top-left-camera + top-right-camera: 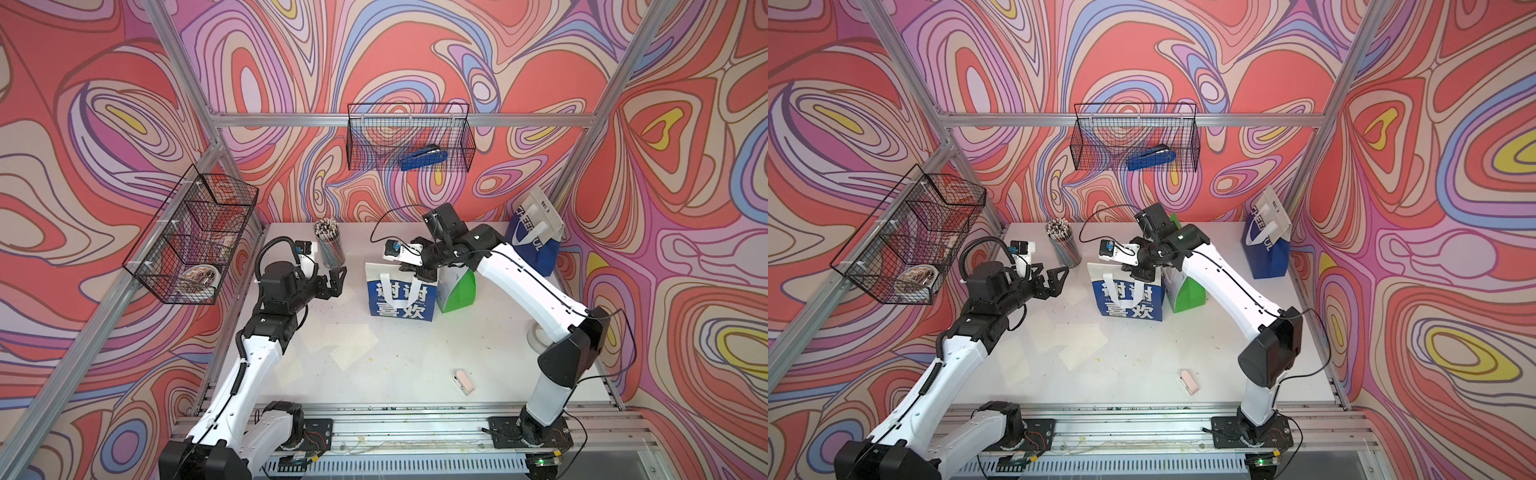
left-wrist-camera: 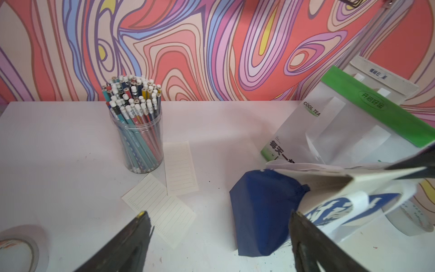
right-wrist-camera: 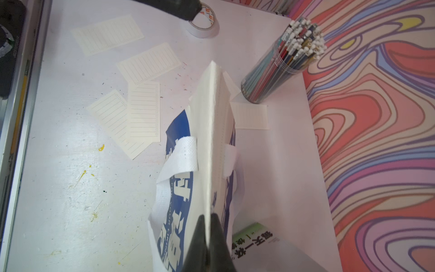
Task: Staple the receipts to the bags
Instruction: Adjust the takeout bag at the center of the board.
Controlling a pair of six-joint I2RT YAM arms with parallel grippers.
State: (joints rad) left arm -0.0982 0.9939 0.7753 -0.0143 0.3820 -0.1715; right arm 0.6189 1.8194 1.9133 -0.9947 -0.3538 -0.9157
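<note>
While our right gripper [image 3: 209,220] pinched the top rim of the blue-and-white paper carrier bag [image 1: 401,305], our left gripper [image 1: 332,282] hung spread, thin white paper receipt slips [image 1: 347,338] lying near it.

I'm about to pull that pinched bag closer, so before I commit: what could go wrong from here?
1. The right gripper is shut only on the top edge of the blue bag; dragging may tip it into the green bag beside it.
2. The open left gripper hangs near the pencil cup; a swing could knock it.
3. The receipts overlap flat; two may lift together.
</note>
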